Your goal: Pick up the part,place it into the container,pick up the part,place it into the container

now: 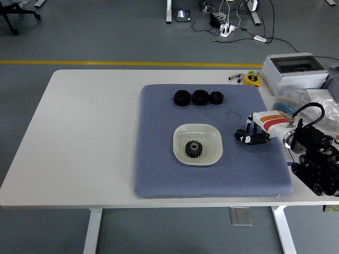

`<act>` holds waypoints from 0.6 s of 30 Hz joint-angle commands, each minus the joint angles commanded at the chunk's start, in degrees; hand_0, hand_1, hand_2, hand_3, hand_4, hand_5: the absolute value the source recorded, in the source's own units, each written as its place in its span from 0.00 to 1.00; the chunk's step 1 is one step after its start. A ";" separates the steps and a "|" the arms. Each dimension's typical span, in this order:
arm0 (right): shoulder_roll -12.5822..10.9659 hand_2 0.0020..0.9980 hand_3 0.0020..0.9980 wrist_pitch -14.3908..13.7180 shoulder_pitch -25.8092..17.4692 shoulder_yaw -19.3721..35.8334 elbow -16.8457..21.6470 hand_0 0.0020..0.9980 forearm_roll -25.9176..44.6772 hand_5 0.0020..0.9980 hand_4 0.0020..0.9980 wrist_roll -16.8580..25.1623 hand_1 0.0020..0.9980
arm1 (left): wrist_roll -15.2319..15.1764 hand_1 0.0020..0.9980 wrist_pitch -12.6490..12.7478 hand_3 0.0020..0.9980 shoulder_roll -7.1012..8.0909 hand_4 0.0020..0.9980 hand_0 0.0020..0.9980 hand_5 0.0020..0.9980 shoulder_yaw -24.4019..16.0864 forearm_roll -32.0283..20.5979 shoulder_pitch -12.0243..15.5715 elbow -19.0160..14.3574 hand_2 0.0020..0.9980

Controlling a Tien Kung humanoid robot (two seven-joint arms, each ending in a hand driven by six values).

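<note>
Head view: white dish [179, 147] at frame centre holds a black gear [194, 149]; right hand [253, 133], fingers curled around another black gear, hovers over the blue mat's [159, 169] right side.

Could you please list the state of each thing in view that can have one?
Gear: lying flat inside the dish.
White dish: upright on the blue mat, holding one gear.
Three black parts: in a row at the mat's far edge, untouched.
Blue mat: flat on the table.
Right hand: over the mat right of the dish, holding another black gear.
Grey box: lid closed.
</note>
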 joint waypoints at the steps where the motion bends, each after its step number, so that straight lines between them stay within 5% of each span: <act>1: 0.01 0.41 0.49 -0.08 -0.05 0.10 0.11 0.09 0.00 0.59 0.86 0.10 0.23 | 0.00 0.71 -0.02 0.65 0.01 0.68 0.71 0.68 -0.01 0.04 0.01 0.00 0.75; 3: 0.02 0.41 0.49 -0.24 -0.20 0.28 0.36 0.09 0.22 0.59 0.86 0.30 0.23 | 0.02 0.71 -0.04 0.65 0.01 0.68 0.71 0.68 -0.07 0.12 0.04 -0.01 0.75; 4: 0.02 0.41 0.49 -0.28 -0.24 0.32 0.45 0.09 0.29 0.47 0.86 0.35 0.24 | 0.03 0.71 -0.05 0.65 0.00 0.68 0.71 0.67 -0.08 0.14 0.04 -0.01 0.75; 18: 0.02 0.47 0.50 -0.68 -1.02 0.82 1.24 0.13 0.87 0.39 0.83 0.99 0.31 | 0.04 0.71 -0.12 0.66 0.04 0.68 0.71 0.67 0.00 0.10 0.15 -0.03 0.75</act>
